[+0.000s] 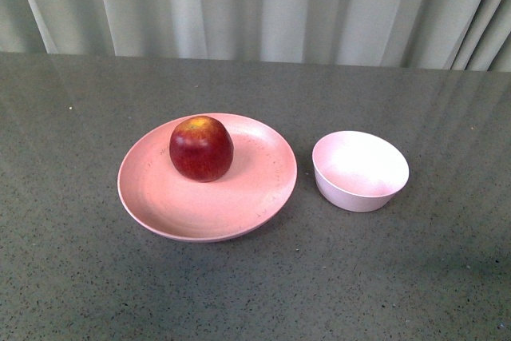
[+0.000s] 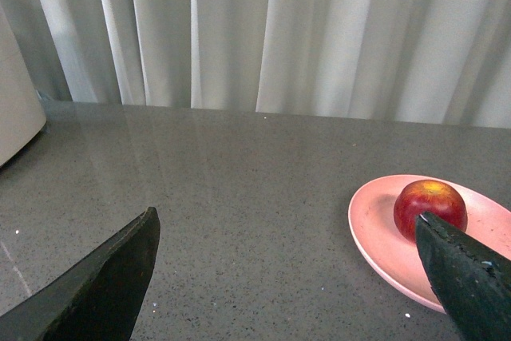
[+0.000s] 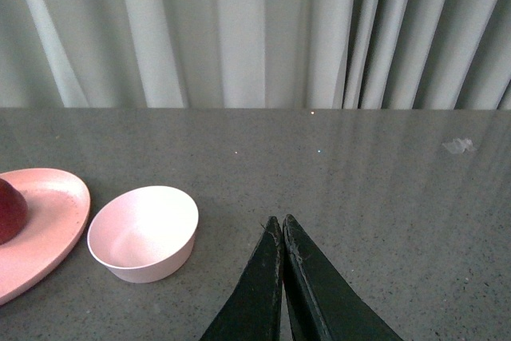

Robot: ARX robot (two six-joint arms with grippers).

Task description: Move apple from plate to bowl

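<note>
The dark red apple [image 1: 200, 148] with a yellow-orange top sits on the wide salmon-pink plate [image 1: 239, 197] at the table's middle. The small pale pink bowl [image 1: 360, 170] stands empty just right of the plate. Neither gripper shows in the front view. In the left wrist view my left gripper [image 2: 287, 217] is open and empty over bare table, with the apple [image 2: 429, 204] and plate [image 2: 375, 229] beyond one finger. In the right wrist view my right gripper [image 3: 280, 220] is shut and empty, apart from the bowl [image 3: 144, 233]; the plate [image 3: 44, 221] and the apple's edge [image 3: 9, 212] lie left of the bowl.
The grey speckled table [image 1: 80, 277] runs back to a pale pleated curtain [image 1: 263, 5]. A rounded pale object [image 2: 16, 109] stands at the edge of the left wrist view.
</note>
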